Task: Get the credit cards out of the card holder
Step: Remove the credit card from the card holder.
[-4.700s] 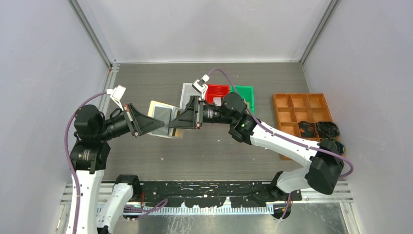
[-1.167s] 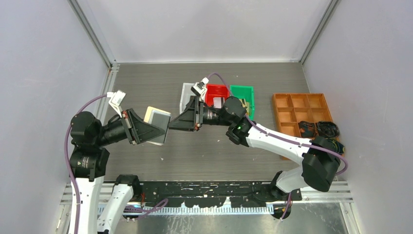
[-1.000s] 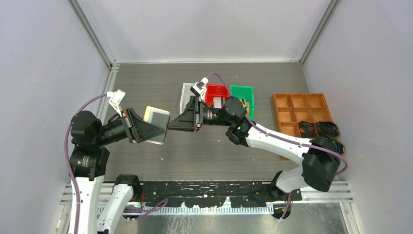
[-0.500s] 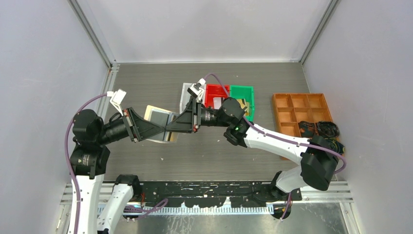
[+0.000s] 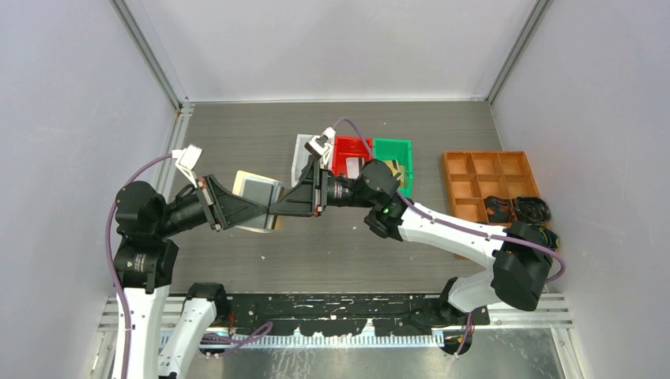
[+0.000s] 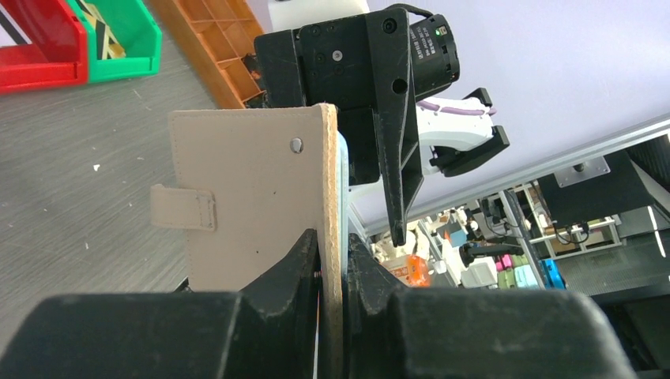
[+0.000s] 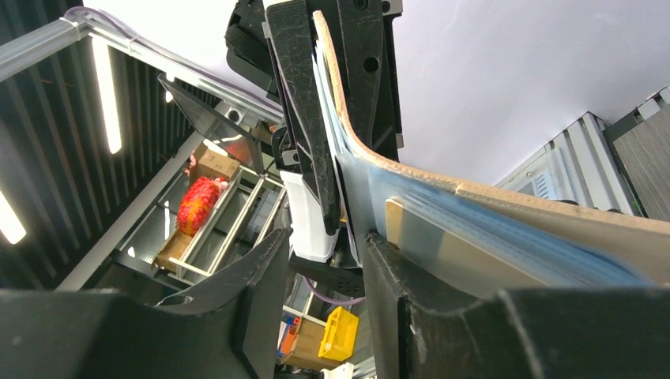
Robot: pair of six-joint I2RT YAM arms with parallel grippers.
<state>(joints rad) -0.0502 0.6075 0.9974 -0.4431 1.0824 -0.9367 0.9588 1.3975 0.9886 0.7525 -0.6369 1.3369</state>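
The beige card holder [image 5: 257,192] hangs open above the table, and my left gripper [image 5: 265,212] is shut on its cover edge. From the left wrist, the cover [image 6: 253,197] stands upright between the pads with its snap tab [image 6: 184,209] on the left. My right gripper [image 5: 276,208] faces it tip to tip and is open [image 7: 325,246], with nothing in the gap. The holder's clear sleeves lie against the outside of one of its fingers [image 7: 378,272]. A tan card [image 7: 442,249] sits in a sleeve. A white-grey bin stands on the table behind.
A red bin [image 5: 351,148] and a green bin [image 5: 395,151] with flat pieces inside stand behind the right wrist. An orange compartment tray [image 5: 474,170] is at the right, with black items [image 5: 517,209] on its near end. Grey walls enclose the table.
The right gripper has stayed at the holder, and its jaws have widened a little. The left gripper keeps its grip on the holder.
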